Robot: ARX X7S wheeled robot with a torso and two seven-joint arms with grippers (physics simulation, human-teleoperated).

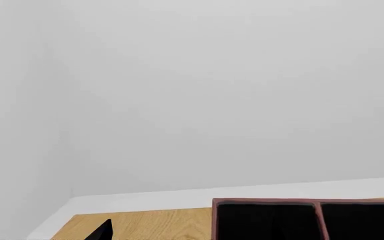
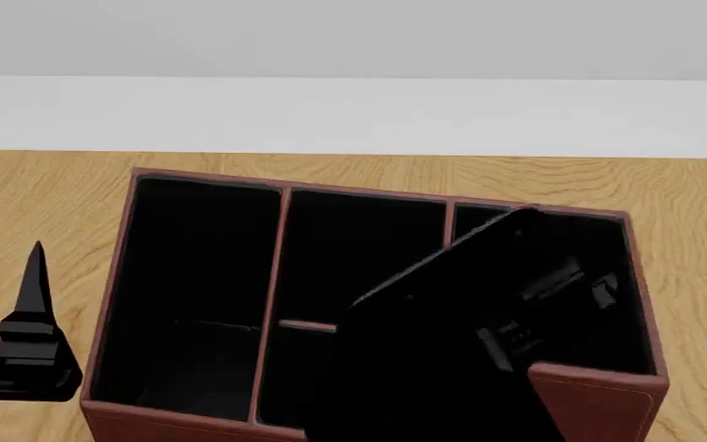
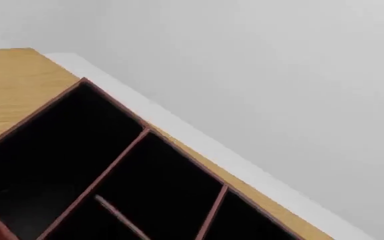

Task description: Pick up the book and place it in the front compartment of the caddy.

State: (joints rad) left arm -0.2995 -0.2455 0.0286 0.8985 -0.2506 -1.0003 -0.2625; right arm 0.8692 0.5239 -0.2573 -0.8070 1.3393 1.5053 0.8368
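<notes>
Right gripper (image 2: 538, 318) hangs over the caddy (image 2: 599, 396), dark against the black compartments, with no book to be seen in its grasp, though its jaws are too dim to tell. It leans above the caddy's right side. Left gripper (image 2: 28, 341) waits off the caddy's left side, grip unclear.
</notes>
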